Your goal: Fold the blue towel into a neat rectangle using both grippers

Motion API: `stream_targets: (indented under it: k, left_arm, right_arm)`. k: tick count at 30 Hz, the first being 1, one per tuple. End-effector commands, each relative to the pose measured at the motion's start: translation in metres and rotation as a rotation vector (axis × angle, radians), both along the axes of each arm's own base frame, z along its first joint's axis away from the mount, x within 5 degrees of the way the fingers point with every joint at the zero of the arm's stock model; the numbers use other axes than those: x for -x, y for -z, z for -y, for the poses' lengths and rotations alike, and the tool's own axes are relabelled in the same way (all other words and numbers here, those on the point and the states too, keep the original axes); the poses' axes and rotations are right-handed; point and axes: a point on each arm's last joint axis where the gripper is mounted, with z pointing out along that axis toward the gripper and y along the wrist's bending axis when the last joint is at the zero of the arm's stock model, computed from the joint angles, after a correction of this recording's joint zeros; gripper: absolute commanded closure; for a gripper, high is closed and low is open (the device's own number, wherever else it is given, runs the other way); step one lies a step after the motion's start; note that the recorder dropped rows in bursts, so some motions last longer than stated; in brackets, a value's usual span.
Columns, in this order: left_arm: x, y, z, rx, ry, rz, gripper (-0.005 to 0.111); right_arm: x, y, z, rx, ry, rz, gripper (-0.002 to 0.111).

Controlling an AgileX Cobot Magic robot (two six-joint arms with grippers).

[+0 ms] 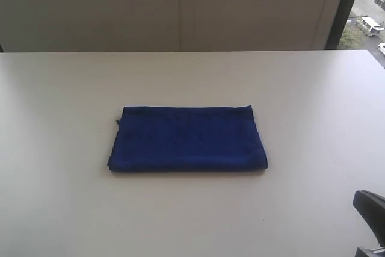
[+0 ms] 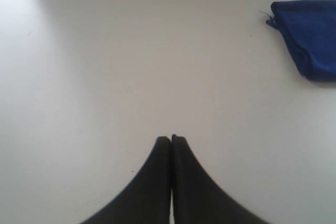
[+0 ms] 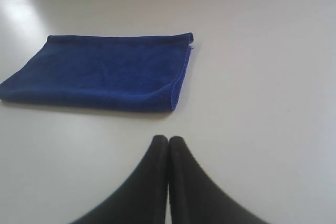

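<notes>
The blue towel lies folded into a flat rectangle in the middle of the white table. In the left wrist view one corner of the blue towel shows, well apart from my left gripper, which is shut with nothing between its black fingers. My right gripper is also shut and empty, above bare table a short way from the blue towel's folded edge. In the exterior view only a black part of the right arm shows at the lower right corner; the left arm is out of that view.
A pale wall runs behind the table's far edge. A dark window frame stands at the back right, with a street and cars outside.
</notes>
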Motion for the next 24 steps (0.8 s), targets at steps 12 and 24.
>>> stream_targets:
  k: [12,24]
  left_arm:
    - [0.000,0.002,0.000,-0.006,0.000,-0.002,0.107]
    - [0.000,0.002,0.000,-0.006,0.000,-0.002,0.107]
  right_arm:
    - [0.000,0.003,0.001,-0.001,0.008,-0.009,0.108]
    - [0.026,-0.024,0.021,-0.032,0.270,0.372,0.108]
